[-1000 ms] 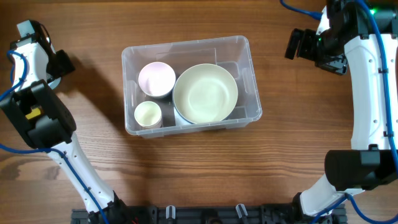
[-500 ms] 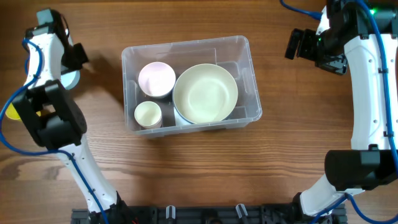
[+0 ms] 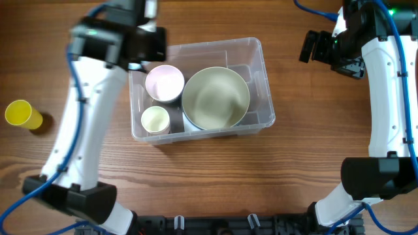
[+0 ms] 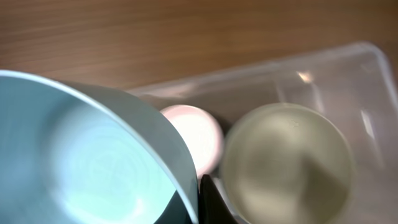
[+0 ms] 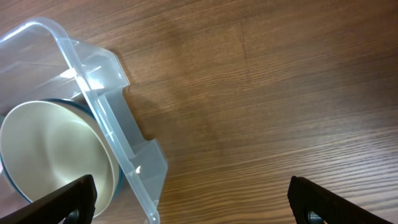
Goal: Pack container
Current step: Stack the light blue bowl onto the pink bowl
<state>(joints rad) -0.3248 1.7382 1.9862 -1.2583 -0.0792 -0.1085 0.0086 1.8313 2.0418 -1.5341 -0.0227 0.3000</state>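
The clear container [image 3: 259,73] sits mid-table. It holds a pink bowl [image 3: 164,83], a small cream cup [image 3: 155,120] and a large cream bowl [image 3: 215,98]. My left gripper [image 4: 196,206] is shut on the rim of a light blue bowl [image 4: 81,162], held above the container [image 4: 348,68] near its back-left corner. The pink bowl [image 4: 199,134] and the cream bowl [image 4: 286,162] lie below it. In the overhead view the left arm [image 3: 117,36] is blurred and hides the blue bowl. My right gripper [image 5: 196,205] stands open over bare wood, right of the container [image 5: 102,106].
A yellow cup [image 3: 23,114] lies on the table at the far left. A blue rim [image 5: 117,182] shows under the large cream bowl [image 5: 53,152]. The right arm [image 3: 385,85] runs along the right edge.
The left gripper shut on the light blue bowl at the far left and swung right with it to the container's back-left corner. The yellow cup came into view. The right arm stayed still.
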